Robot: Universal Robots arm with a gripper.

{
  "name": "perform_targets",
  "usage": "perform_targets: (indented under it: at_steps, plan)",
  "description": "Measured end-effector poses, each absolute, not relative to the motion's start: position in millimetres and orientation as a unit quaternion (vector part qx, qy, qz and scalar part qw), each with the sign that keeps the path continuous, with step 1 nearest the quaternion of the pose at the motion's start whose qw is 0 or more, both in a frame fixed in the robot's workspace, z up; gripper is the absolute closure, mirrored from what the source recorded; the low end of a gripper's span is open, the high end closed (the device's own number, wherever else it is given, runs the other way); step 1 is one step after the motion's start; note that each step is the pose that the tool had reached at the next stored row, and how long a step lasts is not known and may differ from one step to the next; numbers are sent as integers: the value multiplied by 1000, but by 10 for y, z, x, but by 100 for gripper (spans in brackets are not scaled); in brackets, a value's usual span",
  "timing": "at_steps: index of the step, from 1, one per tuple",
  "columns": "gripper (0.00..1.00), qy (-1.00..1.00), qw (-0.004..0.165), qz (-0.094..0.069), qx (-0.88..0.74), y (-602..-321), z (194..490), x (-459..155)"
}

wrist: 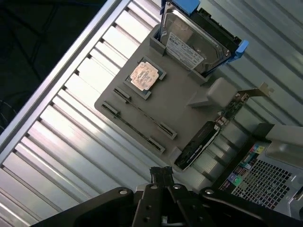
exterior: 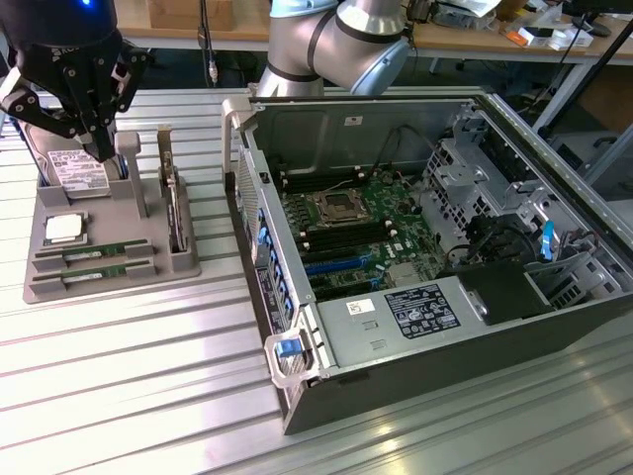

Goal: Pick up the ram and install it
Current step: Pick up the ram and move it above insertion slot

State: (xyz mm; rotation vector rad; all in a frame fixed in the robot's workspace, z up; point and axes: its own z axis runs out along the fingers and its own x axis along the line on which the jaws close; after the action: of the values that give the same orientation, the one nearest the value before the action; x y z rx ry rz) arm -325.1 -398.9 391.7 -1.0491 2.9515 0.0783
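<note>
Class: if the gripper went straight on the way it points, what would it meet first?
The gripper points down; likely first the grey tray, near its upright post beside the hard drive, not the ram sticks. Depth is unclear.

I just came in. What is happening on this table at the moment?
A robot arm is working beside an open computer case. Its gripper is shut and holds nothing. It hangs over the grey tray of parts at the exterior view's left, close to the hard drive. The two memory sticks lie in their slots on the tray, beside the small square processor chip, so neither has been picked up yet.
</note>
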Motion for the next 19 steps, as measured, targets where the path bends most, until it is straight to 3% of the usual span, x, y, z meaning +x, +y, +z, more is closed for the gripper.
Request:
perform_targets:
  at_steps: [19]
  plan:
    - [89,905,2,25,-424,-3989,3917,-3251]
